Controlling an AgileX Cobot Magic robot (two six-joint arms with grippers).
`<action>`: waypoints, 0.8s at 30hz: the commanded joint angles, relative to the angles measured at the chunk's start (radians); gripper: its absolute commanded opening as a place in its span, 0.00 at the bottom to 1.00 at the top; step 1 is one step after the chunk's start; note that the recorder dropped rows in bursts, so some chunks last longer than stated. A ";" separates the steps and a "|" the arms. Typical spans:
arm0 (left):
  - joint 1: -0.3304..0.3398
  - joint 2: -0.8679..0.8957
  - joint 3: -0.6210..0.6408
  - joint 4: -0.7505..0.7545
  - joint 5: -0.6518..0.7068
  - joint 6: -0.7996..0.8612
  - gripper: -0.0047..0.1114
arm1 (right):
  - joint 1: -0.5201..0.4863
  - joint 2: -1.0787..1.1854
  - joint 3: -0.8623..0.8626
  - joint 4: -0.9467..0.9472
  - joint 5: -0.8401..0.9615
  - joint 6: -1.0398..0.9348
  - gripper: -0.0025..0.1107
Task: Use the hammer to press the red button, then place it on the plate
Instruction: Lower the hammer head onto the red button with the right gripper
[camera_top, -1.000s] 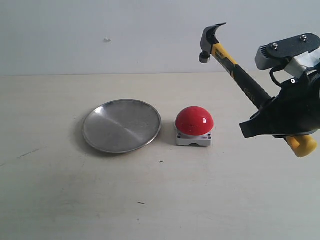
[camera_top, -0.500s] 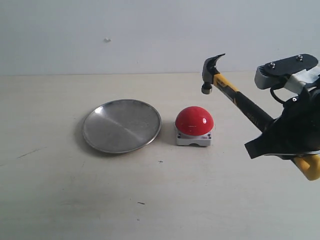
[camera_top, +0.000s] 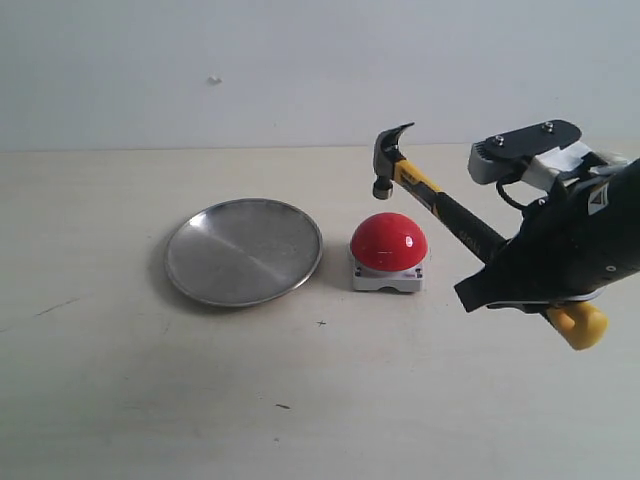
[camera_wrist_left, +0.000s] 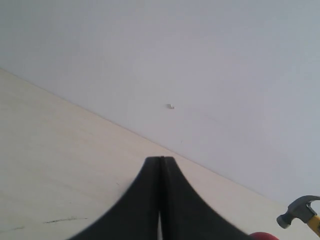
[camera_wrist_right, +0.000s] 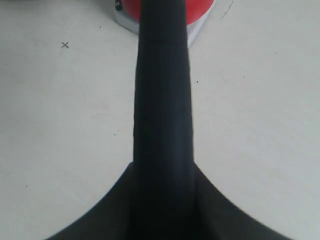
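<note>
Gripping the hammer (camera_top: 440, 205) low on its black handle, the right claw (camera_top: 497, 278) hangs up off the bench (camera_top: 150, 400), out to the right of the red button (camera_top: 389, 242). The wrist is tipped so the handle slants up and to the left. The yellow end cap pokes out below the claw, and the dark head is way out at the far end. From the exterior view the head's striking face sits right over the top of the dome with just a sliver of gap, so not touching as far as I can see.

The right wrist view shows the handle (camera_wrist_right: 162, 100) running straight out from the clamped claw (camera_wrist_right: 162, 200) and covering the middle of the button (camera_wrist_right: 199, 9).

The plate (camera_top: 243, 250) lies flat on the bench just left of the button, with a small gap between them.

The left claw (camera_wrist_left: 161, 165) has its fingers pressed together on nothing, angled toward where the bench meets the wall. The hammer head (camera_wrist_left: 297, 212) shows at the edge of its view.
</note>
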 joint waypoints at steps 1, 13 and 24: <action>-0.007 -0.002 0.004 -0.007 0.001 0.002 0.04 | -0.002 -0.007 -0.022 -0.007 -0.047 -0.006 0.02; -0.007 -0.002 0.004 -0.007 0.001 0.002 0.04 | -0.002 -0.101 -0.016 -0.039 -0.082 0.010 0.02; -0.007 -0.002 0.004 -0.007 0.001 0.002 0.04 | -0.002 0.023 -0.014 -0.036 0.062 0.012 0.02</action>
